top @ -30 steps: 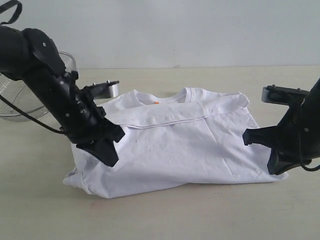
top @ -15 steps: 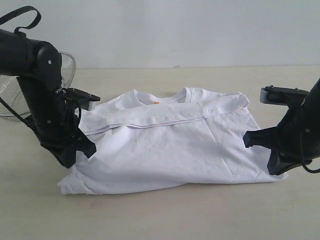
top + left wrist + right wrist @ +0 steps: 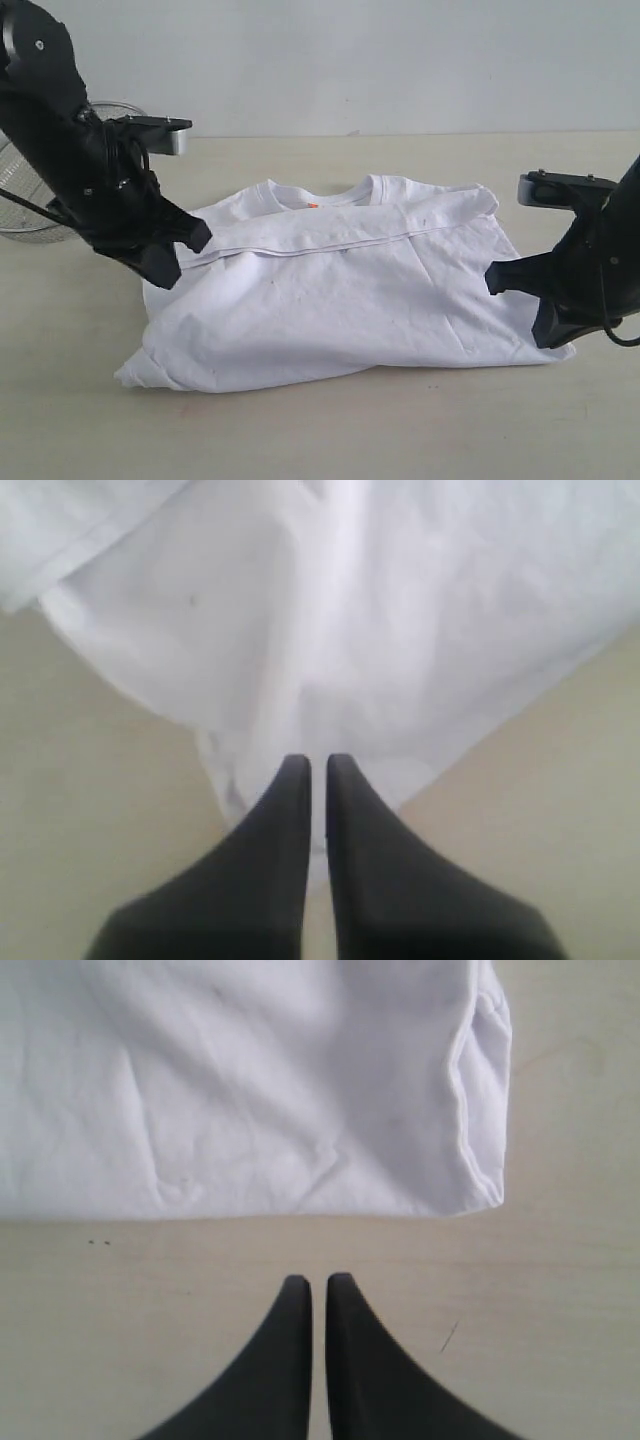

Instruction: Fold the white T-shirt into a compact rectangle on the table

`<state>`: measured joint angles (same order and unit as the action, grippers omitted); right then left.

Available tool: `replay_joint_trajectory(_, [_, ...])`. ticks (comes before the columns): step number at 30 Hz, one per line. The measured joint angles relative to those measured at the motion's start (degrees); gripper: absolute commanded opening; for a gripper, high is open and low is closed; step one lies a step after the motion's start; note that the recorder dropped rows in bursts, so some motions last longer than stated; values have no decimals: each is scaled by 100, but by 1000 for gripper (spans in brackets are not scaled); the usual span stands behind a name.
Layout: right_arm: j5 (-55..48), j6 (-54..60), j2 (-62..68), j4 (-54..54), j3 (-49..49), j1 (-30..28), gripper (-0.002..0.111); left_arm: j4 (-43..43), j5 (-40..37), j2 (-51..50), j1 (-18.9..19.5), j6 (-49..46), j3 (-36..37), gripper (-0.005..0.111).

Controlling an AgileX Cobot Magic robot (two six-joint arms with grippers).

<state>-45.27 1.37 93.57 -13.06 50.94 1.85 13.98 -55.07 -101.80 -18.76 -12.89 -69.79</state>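
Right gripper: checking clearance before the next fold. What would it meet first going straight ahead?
Probably the white T-shirt edge, beyond bare table; depth is unclear, so the table could come first.

The left arm [image 3: 75, 170] leans down from the upper left with its wrist bent. The left gripper [image 3: 318, 765] points downward, and its two fingers are pressed together. The right arm [image 3: 600, 255] comes in from the right edge, bent at the wrist. The right gripper [image 3: 318, 1282] is closed too, its tips nearly touching.
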Motion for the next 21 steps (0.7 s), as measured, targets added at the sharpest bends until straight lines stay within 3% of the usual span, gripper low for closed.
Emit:
replay_joint_trajectory(9, [797, 600, 11, -711, 0, 0, 0, 1152, 648, -763, -36, -462, 0, 4])
replay_joint_trajectory(21, [993, 1011, 987, -1138, 317, 0, 0, 1025, 1060, -1278, -71, -482, 0, 4])
